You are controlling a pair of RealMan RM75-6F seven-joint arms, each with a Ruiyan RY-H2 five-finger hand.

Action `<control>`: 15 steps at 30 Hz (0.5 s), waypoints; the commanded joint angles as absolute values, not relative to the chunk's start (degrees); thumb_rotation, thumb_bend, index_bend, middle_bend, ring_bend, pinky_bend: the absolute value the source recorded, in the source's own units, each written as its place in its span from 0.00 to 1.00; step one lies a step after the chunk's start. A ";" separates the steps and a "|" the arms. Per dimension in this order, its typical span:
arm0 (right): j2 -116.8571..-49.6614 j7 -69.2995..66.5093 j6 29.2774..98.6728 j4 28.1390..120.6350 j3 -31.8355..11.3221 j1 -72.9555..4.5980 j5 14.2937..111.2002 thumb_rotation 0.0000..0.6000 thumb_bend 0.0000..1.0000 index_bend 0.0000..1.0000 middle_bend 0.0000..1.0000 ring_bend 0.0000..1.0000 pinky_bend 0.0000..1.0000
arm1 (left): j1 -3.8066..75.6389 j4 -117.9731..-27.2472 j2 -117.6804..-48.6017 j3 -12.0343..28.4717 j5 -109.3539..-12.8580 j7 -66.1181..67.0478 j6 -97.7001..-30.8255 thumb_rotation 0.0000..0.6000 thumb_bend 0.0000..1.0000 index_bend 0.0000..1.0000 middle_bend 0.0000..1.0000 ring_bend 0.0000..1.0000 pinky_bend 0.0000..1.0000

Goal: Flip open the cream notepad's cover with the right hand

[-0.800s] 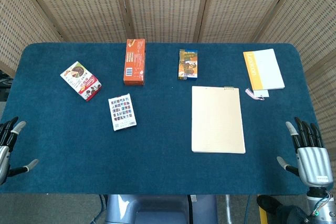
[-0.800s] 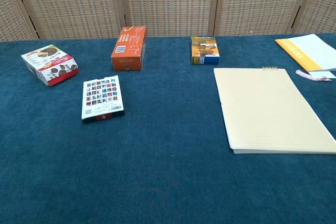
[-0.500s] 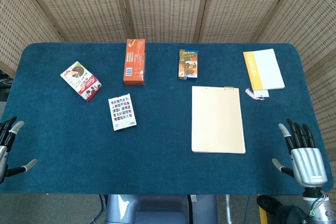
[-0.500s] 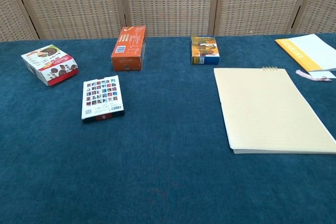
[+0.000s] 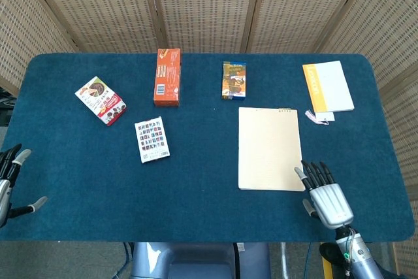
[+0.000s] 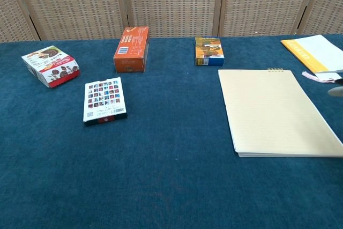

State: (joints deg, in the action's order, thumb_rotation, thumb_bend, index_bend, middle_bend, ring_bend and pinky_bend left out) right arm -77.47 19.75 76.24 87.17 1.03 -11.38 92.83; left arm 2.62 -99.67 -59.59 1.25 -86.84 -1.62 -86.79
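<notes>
From the head view, the cream notepad (image 5: 271, 149) lies closed near the table's (image 5: 196, 194) right side, below the small orange-yellow box (image 5: 234, 80). The right hand (image 5: 324, 194) hovers at its near right corner, fingers spread and empty; earlier it hung further right, near the table edge. The left hand (image 5: 8, 184) waits at the left edge, fingers apart, unmoved. A clean flip likely needs fingertips slipped under the cover's free edge, lifting toward the spiral binding.

In the chest view, the notepad (image 6: 276, 112) looks unshifted; a blurred fingertip (image 6: 336, 91) now shows at the right edge.
</notes>
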 commanded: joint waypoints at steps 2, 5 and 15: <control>-80.02 22.58 73.38 85.76 0.53 -13.09 91.79 1.00 0.44 0.00 0.00 0.00 0.00 | 2.88 -99.73 -59.55 1.28 -86.63 -1.32 -86.25 1.00 0.00 0.00 0.00 0.00 0.00; -81.41 23.87 71.62 84.58 0.27 -14.04 90.99 1.00 0.44 0.00 0.00 0.00 0.00 | 3.02 -99.93 -59.46 1.42 -86.38 -1.20 -86.03 1.00 0.00 0.00 0.00 0.00 0.00; -85.85 24.96 67.98 78.38 -0.57 -17.55 91.34 1.00 0.44 0.00 0.00 0.00 0.00 | 3.14 -100.03 -59.47 1.44 -86.16 -1.08 -85.72 1.00 0.00 0.00 0.00 0.00 0.00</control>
